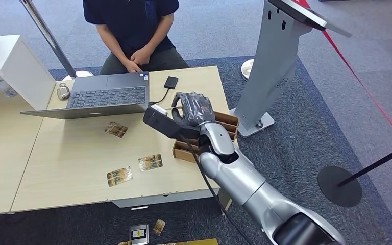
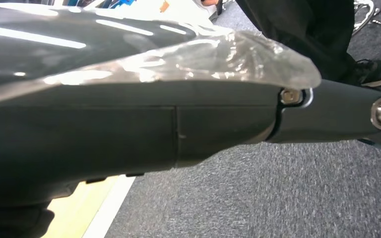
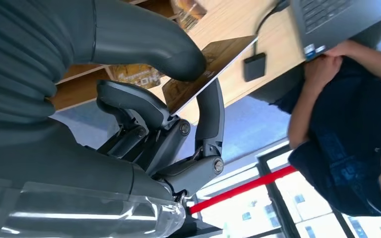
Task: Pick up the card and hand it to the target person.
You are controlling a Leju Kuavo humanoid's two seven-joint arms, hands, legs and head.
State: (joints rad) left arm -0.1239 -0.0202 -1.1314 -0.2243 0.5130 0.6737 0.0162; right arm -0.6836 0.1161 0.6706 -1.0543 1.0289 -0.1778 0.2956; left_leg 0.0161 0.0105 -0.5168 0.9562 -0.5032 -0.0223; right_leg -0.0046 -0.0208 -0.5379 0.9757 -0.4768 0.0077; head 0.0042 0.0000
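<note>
Matt pale wood table [image 1: 81, 153], rough grey carpet [image 1: 306, 138], glossy card [image 3: 213, 64], silver metallic arm [image 1: 245, 184].

Silver right arm [image 1: 245, 178], black cable alongside; grey ribbed wrist cover, dark fingers [image 3: 211, 111].

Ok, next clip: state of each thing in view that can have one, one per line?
right hand: raised over the table, pinching a card
card: held between thumb and fingers, off the table
laptop: open
wooden box: open-topped, cards inside
three loose cards: lying flat on the table
person: seated, hands clasped
</note>
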